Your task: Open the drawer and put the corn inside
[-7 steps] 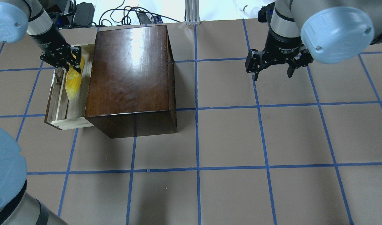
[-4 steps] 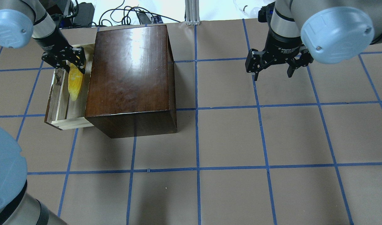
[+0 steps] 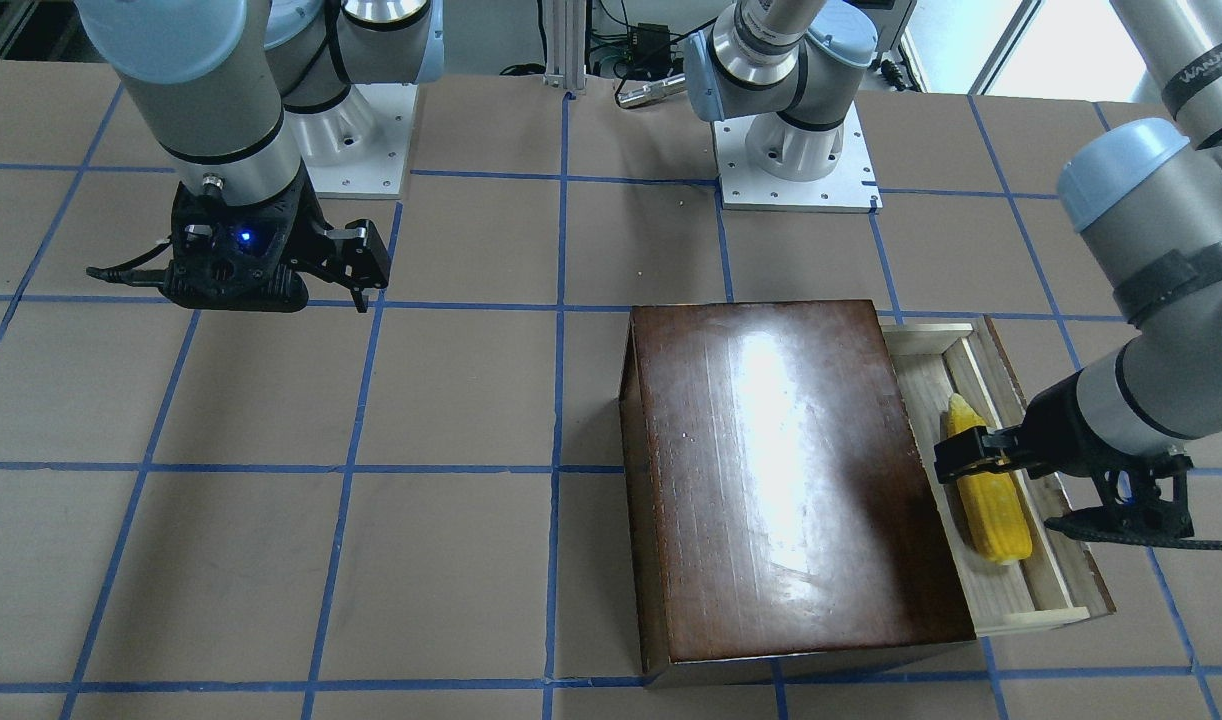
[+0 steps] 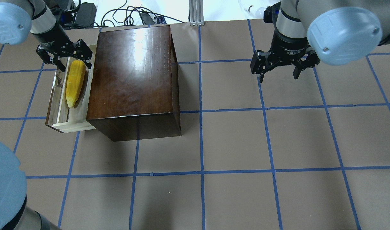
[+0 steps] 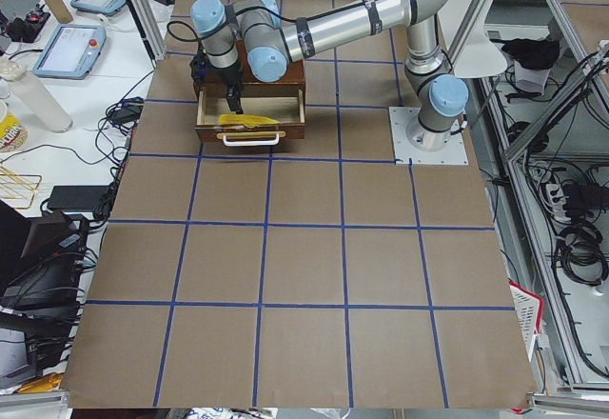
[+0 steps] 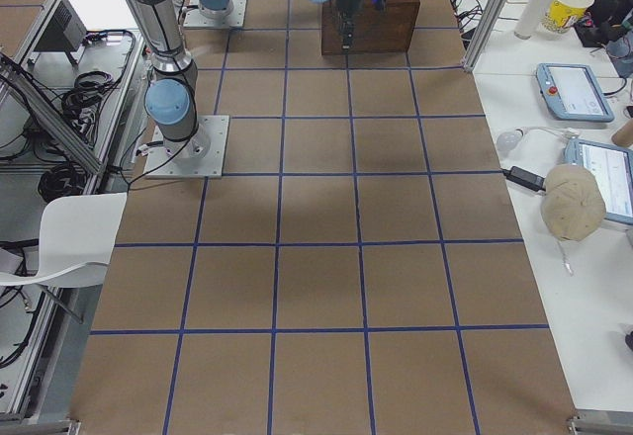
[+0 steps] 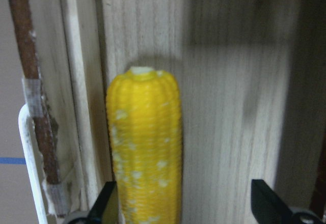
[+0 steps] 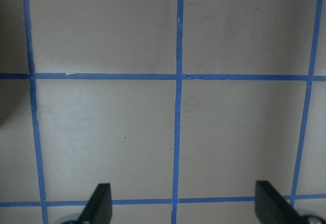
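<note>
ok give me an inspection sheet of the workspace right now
surface: brown paper table with blue tape grid
job's things: drawer pulled out of the dark box; corn lying flat inside it
clutter: nothing seen
grippers: left pincer open above the corn, not gripping it; right pincer open over bare table
cables: black cable at the left wrist; loose cables beyond the table's far edge
surroundings: tablets on a side bench, white chair beside the table
</note>
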